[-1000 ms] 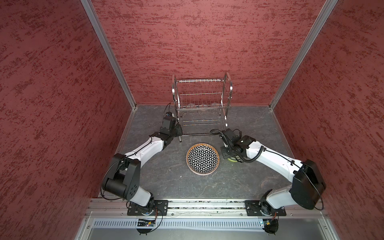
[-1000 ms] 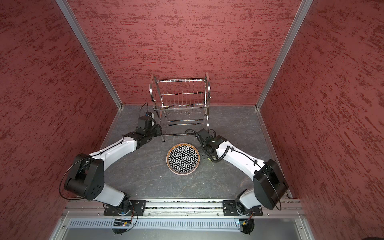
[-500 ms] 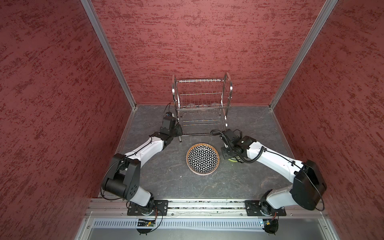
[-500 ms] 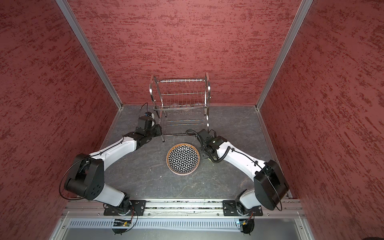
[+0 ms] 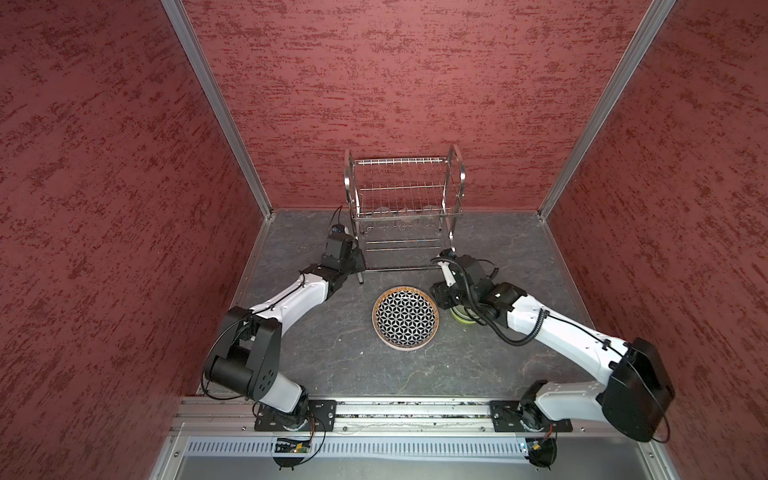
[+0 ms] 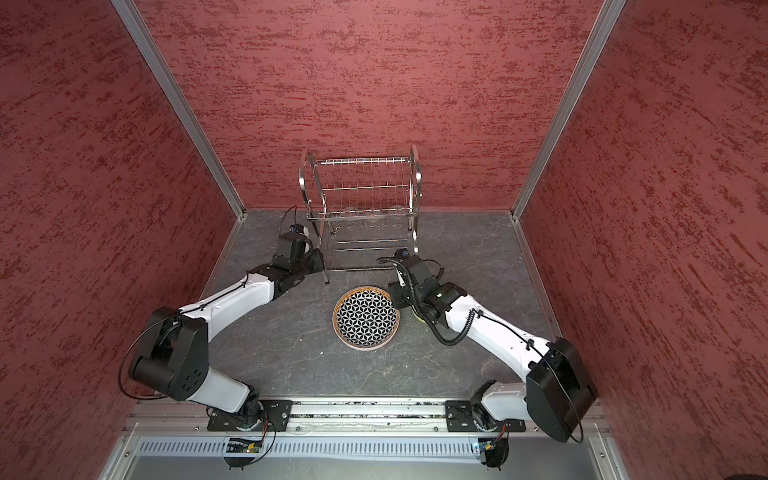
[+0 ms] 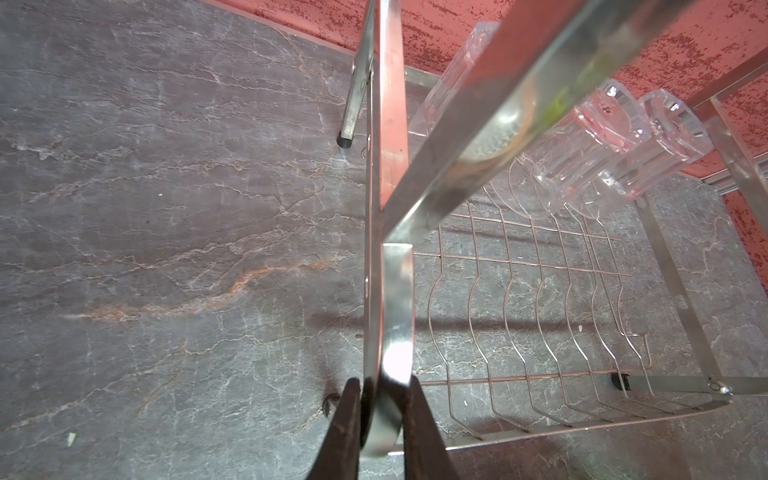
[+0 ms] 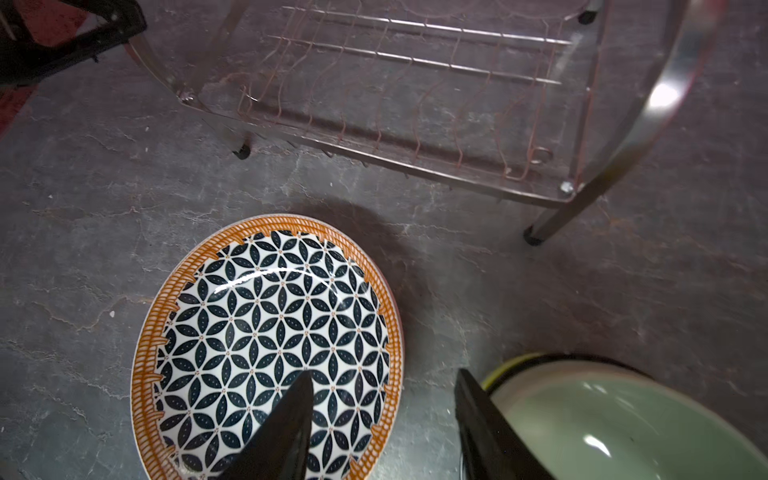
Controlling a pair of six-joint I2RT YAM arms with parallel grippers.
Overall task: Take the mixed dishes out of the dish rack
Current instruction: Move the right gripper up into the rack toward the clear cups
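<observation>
Left arm: I have the left gripper (image 7: 381, 380) with its jaws pinching the dish rack (image 5: 462, 174) by its steel side frame, low down. I judge this steadies the light rack during unloading.
Right arm: the right gripper (image 8: 384, 371) hangs low over the surface (image 5: 332, 357), jaws spread and empty.
Plate: the patterned plate (image 5: 406, 318) lies flat in front of the rack, within easy reach.
Bowl: the green bowl (image 8: 615, 424) sits nested in a lime-rimmed one just beside the plate, likely to save room.
Glasses: three glasses (image 7: 590, 153) stand upside down in the rack, not yet unloaded.
</observation>
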